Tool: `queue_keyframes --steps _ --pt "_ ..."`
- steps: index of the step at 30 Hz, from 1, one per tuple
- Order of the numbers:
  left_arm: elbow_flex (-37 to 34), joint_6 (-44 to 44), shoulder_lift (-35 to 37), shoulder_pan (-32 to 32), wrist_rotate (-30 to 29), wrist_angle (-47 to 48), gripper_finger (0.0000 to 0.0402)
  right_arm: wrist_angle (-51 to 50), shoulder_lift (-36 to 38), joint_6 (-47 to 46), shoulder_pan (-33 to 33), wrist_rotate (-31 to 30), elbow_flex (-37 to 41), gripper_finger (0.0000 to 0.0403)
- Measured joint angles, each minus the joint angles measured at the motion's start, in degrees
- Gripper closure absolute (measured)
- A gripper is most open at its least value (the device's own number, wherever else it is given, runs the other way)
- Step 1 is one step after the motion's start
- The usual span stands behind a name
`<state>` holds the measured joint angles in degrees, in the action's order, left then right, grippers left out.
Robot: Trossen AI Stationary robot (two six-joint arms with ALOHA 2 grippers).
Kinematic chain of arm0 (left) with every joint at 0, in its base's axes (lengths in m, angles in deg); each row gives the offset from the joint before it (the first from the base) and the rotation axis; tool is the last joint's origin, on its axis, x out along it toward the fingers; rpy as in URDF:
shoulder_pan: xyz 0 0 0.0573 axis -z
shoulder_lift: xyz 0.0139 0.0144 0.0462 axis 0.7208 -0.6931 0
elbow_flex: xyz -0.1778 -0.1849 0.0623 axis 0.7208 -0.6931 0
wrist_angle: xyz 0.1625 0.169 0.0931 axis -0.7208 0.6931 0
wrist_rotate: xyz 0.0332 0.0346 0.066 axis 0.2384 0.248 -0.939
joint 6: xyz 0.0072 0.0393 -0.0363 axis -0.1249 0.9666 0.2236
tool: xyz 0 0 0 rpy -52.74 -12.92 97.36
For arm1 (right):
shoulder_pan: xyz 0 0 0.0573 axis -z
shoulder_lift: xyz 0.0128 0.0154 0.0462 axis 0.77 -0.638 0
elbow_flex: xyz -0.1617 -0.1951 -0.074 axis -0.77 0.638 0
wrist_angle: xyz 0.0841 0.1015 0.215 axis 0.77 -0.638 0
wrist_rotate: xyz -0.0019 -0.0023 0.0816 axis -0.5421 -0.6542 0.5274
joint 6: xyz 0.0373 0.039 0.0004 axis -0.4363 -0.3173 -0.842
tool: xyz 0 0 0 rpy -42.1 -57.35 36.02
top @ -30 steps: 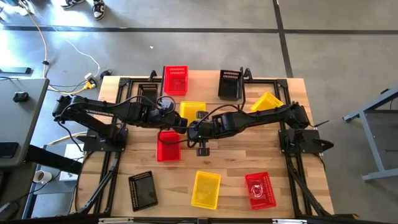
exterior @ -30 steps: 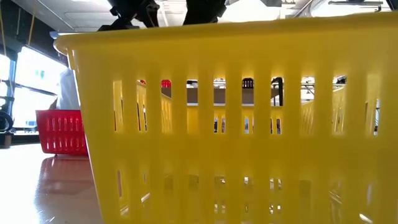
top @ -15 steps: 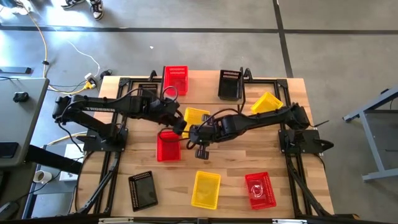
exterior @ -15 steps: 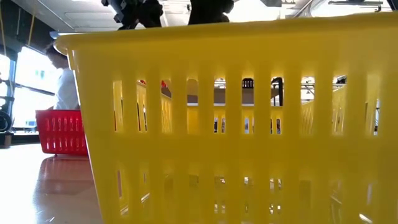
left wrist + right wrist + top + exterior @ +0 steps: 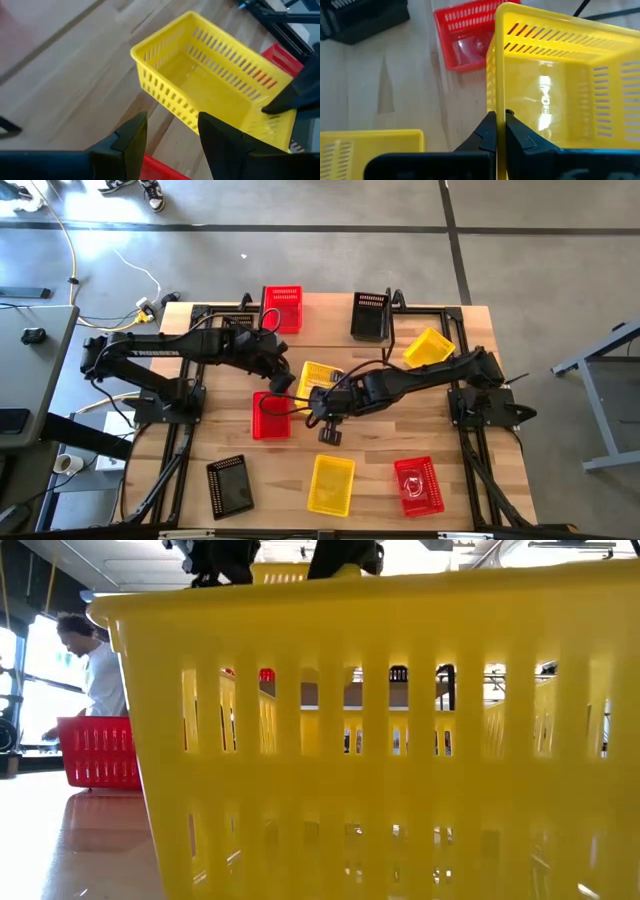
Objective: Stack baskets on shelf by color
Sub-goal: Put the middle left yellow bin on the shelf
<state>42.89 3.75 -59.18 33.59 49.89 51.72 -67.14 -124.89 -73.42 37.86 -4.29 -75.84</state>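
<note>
Now the right pincer is clamped on the near wall of a yellow basket at mid-surface; the right wrist view shows both fingers pinched tight across that thin rim. The basket's long axis runs roughly from front to back in the high view, its far end pointing toward the shelf at the back. In the low view its rim shows above the big yellow basket right at the lens, so I'd judge it lifted clear of the wood.

The left pincer sits just beside the basket's left flank, fingers apart and holding nothing; in its own wrist view the basket lies straight ahead past those spread fingers. So both arms are close, but only the right has hold.

The key relation: the shelf lies beyond the held basket, away from the right pincer, with a red basket and a black one already up at that back edge. Another yellow basket leans tilted to the right. The carry, I'd judge, runs back along the basket's own long axis.
</note>
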Motion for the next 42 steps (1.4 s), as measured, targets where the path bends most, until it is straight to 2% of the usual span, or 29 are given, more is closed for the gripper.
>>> queue_keyframes --steps 5,10,15,28,42 --pt "0.0 2.4 3.4 -0.4 -0.7 0.4 0.0234 -1.6 1.9 2.4 0.7 -3.8 0.0 0.0403" --pt "0.0 3.7 6.2 -2.1 -1.3 0.2 0.0234 -1.7 4.0 8.0 3.0 -4.8 0.0 0.0403" --pt "0.0 3.7 8.3 -4.0 -1.6 0.2 0.0234 -1.6 5.9 17.1 6.6 -7.2 0.0 0.0403" --pt "0.0 3.7 11.1 -6.1 -2.6 0.1 0.0234 -0.9 7.2 39.1 17.4 -6.9 0.1 0.0403" --pt "0.0 3.6 11.1 -8.9 -2.8 0.1 0.0234 -0.9 4.3 42.4 26.3 -1.3 0.1 0.0403"
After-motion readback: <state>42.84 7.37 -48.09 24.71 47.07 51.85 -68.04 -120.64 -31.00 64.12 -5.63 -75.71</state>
